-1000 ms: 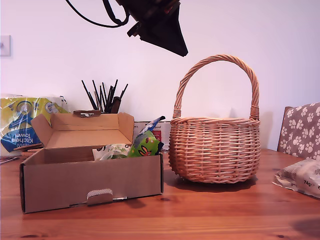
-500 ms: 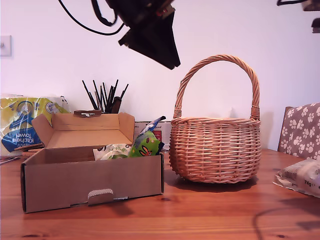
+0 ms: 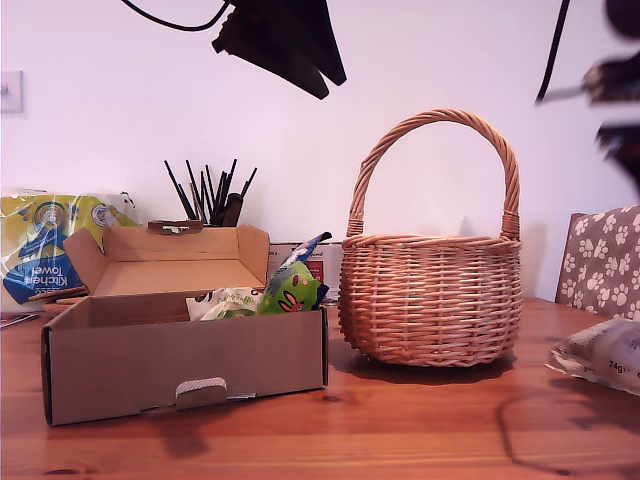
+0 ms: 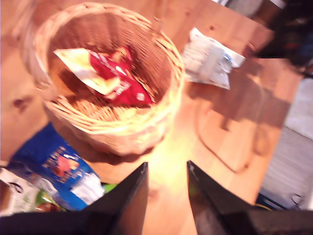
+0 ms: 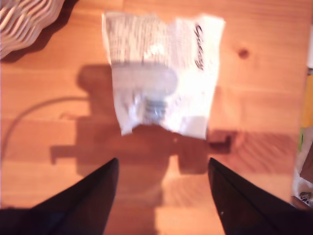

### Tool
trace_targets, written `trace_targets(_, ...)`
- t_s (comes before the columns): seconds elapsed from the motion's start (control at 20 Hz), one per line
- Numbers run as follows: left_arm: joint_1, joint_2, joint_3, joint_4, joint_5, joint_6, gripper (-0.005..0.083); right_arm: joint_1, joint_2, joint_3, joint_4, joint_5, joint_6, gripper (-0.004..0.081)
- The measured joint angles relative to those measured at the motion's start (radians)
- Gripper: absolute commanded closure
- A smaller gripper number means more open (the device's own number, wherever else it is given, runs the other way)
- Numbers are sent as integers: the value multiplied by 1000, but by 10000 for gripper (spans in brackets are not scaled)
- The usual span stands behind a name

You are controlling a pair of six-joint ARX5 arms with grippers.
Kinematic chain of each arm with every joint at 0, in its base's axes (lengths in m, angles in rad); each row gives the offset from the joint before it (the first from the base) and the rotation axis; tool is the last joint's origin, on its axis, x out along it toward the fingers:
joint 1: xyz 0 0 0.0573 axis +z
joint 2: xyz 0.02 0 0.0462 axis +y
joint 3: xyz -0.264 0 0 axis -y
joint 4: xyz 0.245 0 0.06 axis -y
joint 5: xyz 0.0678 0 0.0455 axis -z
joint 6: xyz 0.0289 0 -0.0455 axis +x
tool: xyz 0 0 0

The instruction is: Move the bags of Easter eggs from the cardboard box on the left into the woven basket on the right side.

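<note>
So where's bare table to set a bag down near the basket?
Bare wood lies in front of the woven basket and the cardboard box, and between the basket and the white packet. Crowded: behind the box, and the narrow box-basket gap.

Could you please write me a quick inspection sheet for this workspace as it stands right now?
Surface: wooden table, bare at the front.
Job's things: green egg bag and white egg bag in open cardboard box; woven basket holds a red packet.
Clutter: kitchen towel pack, white bag, pot of dark sticks.
End effectors: first and second open, empty, raised.
Cables: black one overhead.
Surroundings: paw-print chair, white wall.
</note>
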Motion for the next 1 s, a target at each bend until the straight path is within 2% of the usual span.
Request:
trace_targets(0.1,-3,0,0,-15,1,0,592,6,47,0,52,0,-15,182)
trace_targets(0.35,-5,0,0,-25,4,0,595,6,138,0,193,0,-46,164)
trace_targets(0.7,-5,-1,0,-26,19,0,595,5,302,0,270,7,-59,181)
trace_targets(0.75,-5,-1,0,-26,18,0,596,5,311,0,271,7,-61,235)
trace_targets(0.8,-5,-1,0,-26,18,0,596,5,318,0,270,6,-61,344)
trace_targets(0.9,-5,-4,0,-26,18,0,595,5,323,0,269,3,-61,619)
trace_targets(0.95,-5,-7,0,-26,19,0,595,5,323,0,269,2,-52,692)
trace_targets(1.0,-5,-12,0,-26,19,0,595,5,323,0,269,1,-44,713)
